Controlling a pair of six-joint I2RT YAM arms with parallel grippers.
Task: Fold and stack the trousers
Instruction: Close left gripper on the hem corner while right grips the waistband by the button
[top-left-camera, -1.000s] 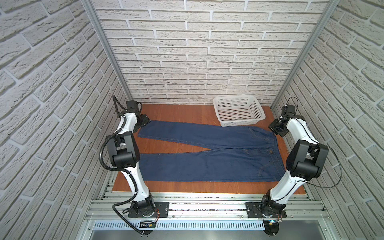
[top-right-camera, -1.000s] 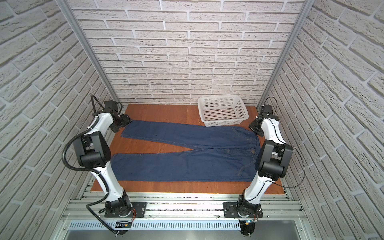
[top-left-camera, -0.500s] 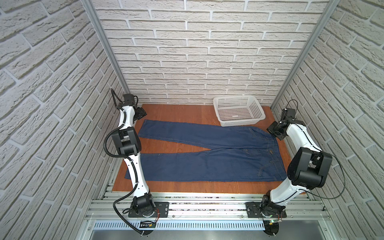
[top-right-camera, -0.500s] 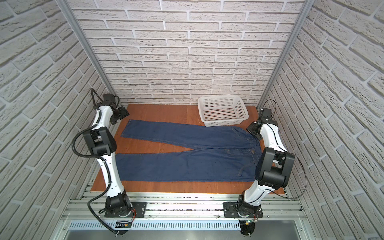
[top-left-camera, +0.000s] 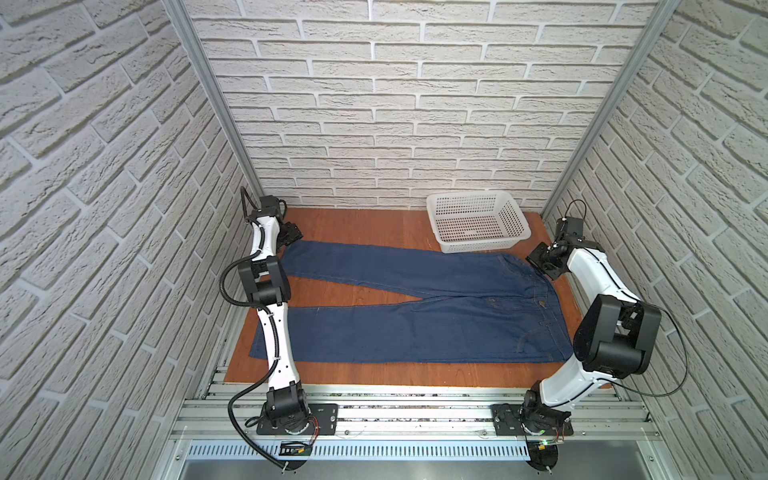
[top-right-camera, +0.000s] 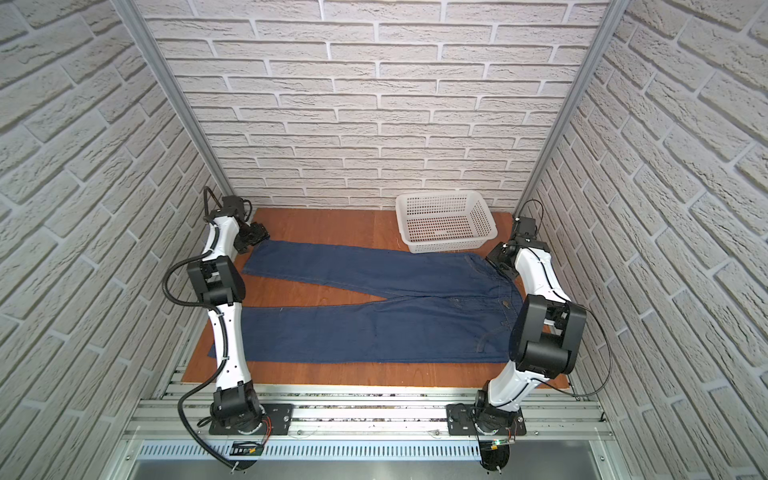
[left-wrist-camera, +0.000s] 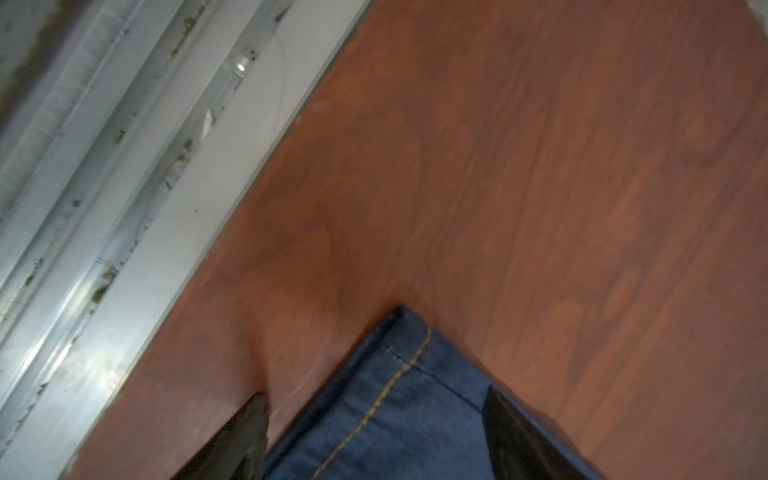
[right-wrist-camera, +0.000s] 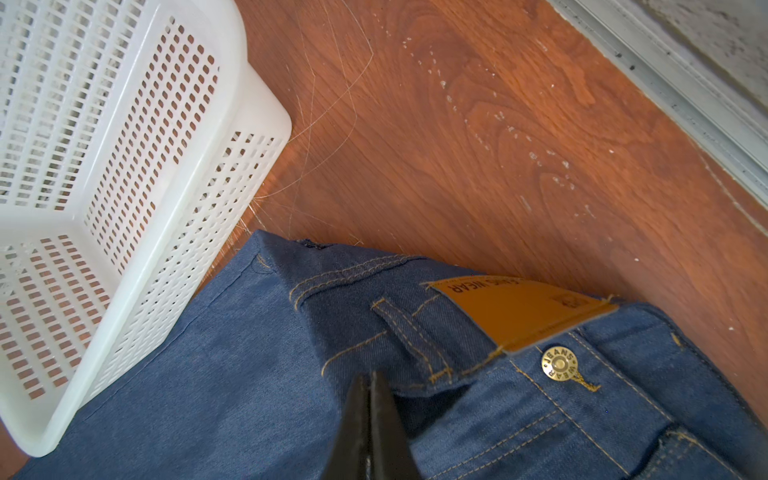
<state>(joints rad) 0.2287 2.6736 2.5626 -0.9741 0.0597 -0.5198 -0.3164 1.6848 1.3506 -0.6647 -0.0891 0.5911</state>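
The trousers (top-left-camera: 415, 328) (top-right-camera: 374, 328) lie flat on the wooden table, legs spread toward the left and waist at the right. My left gripper (top-left-camera: 293, 235) (top-right-camera: 255, 235) hangs open at the far leg's hem corner. In the left wrist view the left gripper (left-wrist-camera: 376, 395) has one finger on each side of that corner of the trousers (left-wrist-camera: 415, 415). My right gripper (top-left-camera: 544, 262) (top-right-camera: 500, 259) is above the far waistband corner. In the right wrist view the right gripper (right-wrist-camera: 370, 376) is shut well above the denim near the tan patch (right-wrist-camera: 519, 311), and I see no cloth between its fingers.
A white perforated basket (top-left-camera: 469, 195) (top-right-camera: 440, 195) (right-wrist-camera: 145, 166) stands at the back right, touching the trousers' far edge. Bare table (top-left-camera: 353, 224) shows behind the far leg. Brick walls close in on three sides, and metal rails run along the front.
My left arm has stretched farther back and its gripper now sits over the far hem corner, jaws slightly narrower. My right gripper has edged toward the waistband. The trousers have not moved.
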